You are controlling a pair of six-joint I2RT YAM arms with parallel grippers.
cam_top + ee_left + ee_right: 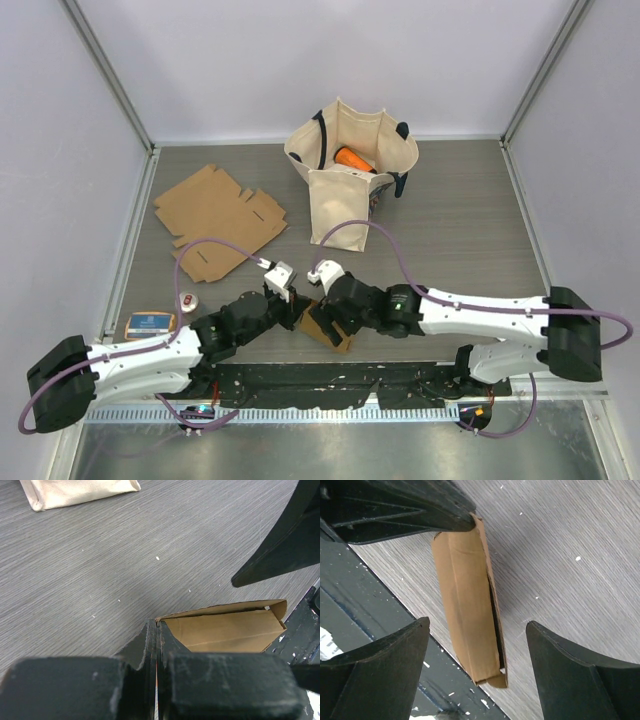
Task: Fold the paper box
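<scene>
Pinching the paper box (330,330) at the frame's lower centre.
Left gripper (156,630) clamps its corner; right gripper (479,625) straddles it, jaws spread, a flap probably next to be pressed shut.

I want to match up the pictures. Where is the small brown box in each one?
Top view: the small brown box sits low in the middle, near the table's front edge.
Left wrist view: lower right, just past the shut left end effector.
Right wrist view: centre, running from top to bottom.
Shared landmark: the grey wood-grain table under the box in every view.
</scene>
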